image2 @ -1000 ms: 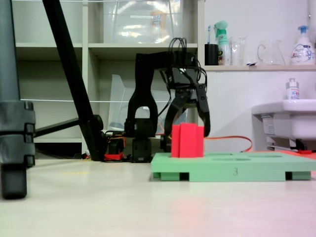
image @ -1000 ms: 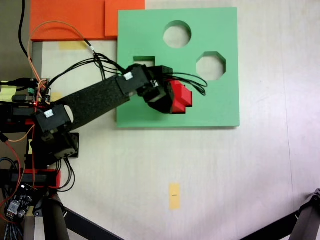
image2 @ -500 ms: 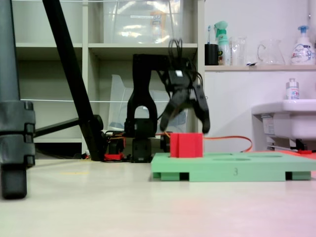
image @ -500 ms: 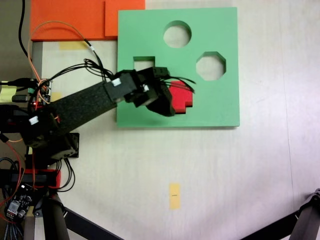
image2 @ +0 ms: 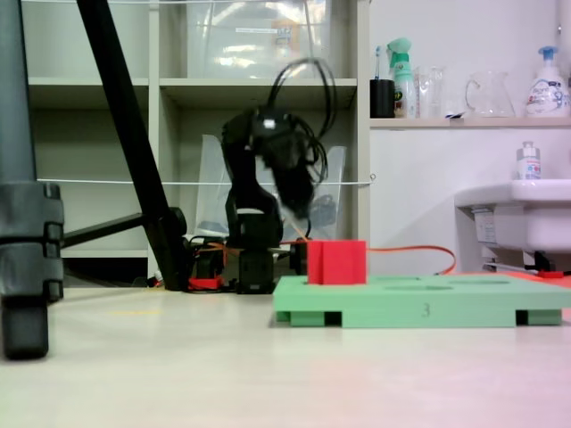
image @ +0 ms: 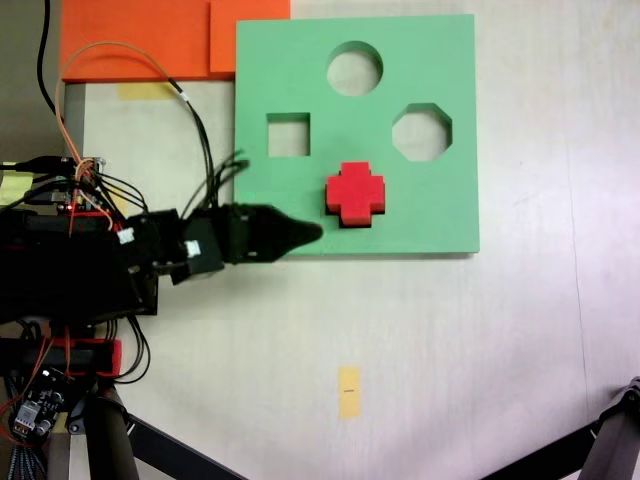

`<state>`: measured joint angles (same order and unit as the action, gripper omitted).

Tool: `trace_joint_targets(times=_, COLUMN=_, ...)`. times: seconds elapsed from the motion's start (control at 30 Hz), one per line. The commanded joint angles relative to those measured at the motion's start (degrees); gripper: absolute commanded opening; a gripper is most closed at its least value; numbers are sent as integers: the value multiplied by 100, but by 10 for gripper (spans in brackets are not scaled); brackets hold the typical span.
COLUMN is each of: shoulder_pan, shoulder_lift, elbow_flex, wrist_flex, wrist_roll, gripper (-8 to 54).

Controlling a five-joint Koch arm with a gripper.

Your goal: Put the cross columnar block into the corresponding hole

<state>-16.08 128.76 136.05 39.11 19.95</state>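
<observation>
The red cross columnar block (image: 354, 193) stands in the plus-shaped cutout of the green foam board (image: 440, 60), which it fills and hides. In the low fixed view the block (image2: 337, 261) rises above the board (image2: 419, 299). My gripper (image: 312, 232) is drawn back to the board's lower left edge, apart from the block. Its jaws taper to one point with nothing between them. In the low fixed view the gripper (image2: 299, 198) is blurred, raised behind and left of the block.
The round cutout (image: 354, 68), square cutout (image: 288, 135) and octagonal cutout (image: 421, 132) are open. Orange foam sheets (image: 140, 35) lie at the top left. Yellow tape (image: 348, 390) marks the table. Tripod legs (image2: 27, 178) stand nearby, and the arm's base and cables (image: 70, 260) sit at the left.
The gripper let go of the red block, which sank lower into the board. The arm then rose, pulled back to the board's lower left edge, and its jaws came together.
</observation>
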Motion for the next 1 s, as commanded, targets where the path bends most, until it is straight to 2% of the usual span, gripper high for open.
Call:
trace_joint_targets(times=0.0, shoulder_pan=264, shoulder_lift=369, elbow_flex=703, wrist_flex=-2118, wrist_roll=-475, gripper=394)
trace_joint_targets(times=0.17, shoulder_pan=870, shoulder_lift=369, elbow_flex=1881, wrist_flex=-2672, wrist_roll=-835, gripper=385)
trace_joint_targets(times=0.43, shoulder_pan=1178, shoulder_lift=369, elbow_flex=3938, wrist_flex=-4658, wrist_roll=-1301, gripper=357)
trace_joint_targets(times=0.97, shoulder_pan=1151, shoulder_lift=360, elbow_flex=4359, wrist_flex=-4025, wrist_roll=-1354, gripper=346)
